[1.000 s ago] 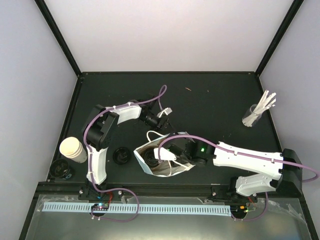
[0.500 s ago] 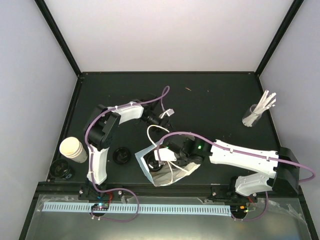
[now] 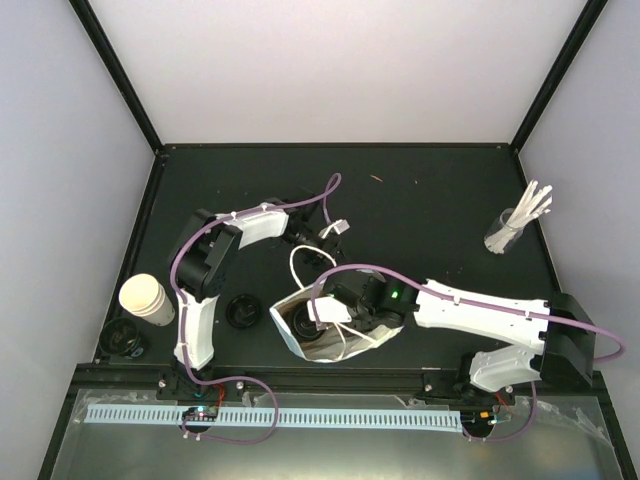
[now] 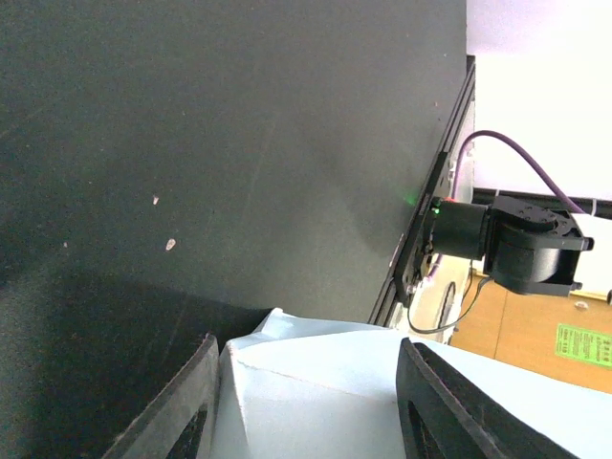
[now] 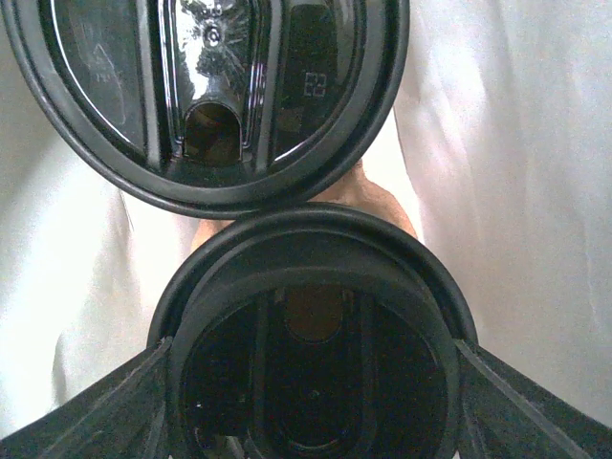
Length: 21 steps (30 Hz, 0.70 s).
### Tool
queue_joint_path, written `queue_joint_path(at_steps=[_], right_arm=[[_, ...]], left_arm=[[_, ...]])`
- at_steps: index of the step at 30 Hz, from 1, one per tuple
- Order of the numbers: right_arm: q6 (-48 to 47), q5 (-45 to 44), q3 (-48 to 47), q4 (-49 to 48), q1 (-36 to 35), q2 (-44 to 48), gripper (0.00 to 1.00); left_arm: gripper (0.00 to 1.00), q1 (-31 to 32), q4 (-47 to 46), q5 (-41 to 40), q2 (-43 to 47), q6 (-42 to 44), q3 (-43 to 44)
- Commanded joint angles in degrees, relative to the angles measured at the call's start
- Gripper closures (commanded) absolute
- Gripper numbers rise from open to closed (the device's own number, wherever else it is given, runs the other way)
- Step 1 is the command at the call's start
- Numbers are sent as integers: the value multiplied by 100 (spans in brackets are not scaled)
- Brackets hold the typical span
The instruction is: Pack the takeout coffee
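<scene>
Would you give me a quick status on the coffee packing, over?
Left gripper astride bag rim, grip unclear. Right gripper clamped on lidded cup inside bag, beside second lidded cup. Nothing seen blocking.

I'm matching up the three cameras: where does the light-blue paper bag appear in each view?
Top external: light-blue paper bag, front centre of the black table.
Left wrist: bottom edge, between the fingers.
Right wrist: its pale inner walls surround two black lids.
Shared landmark: the black table, in top and left wrist views; the right wrist view lacks it.
</scene>
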State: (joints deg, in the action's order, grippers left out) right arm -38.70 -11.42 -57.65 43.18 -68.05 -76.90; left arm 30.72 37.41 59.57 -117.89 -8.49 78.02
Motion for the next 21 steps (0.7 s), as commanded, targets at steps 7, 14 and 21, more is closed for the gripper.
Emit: queue_joint_path(at_steps=[7,14,21], right_arm=[[124,706,-198,486,469,-425,60],[530,1268,-1043,1151,891,-1014,60],[1318,1715,-1737,1689,1074,-1771,60]], left_arm=[[37,-108,522,-309,86,32,886],[23,-947,14,-793,460,-842,1454],[18,-1427,-560,-1587,1610,-1189,1002]])
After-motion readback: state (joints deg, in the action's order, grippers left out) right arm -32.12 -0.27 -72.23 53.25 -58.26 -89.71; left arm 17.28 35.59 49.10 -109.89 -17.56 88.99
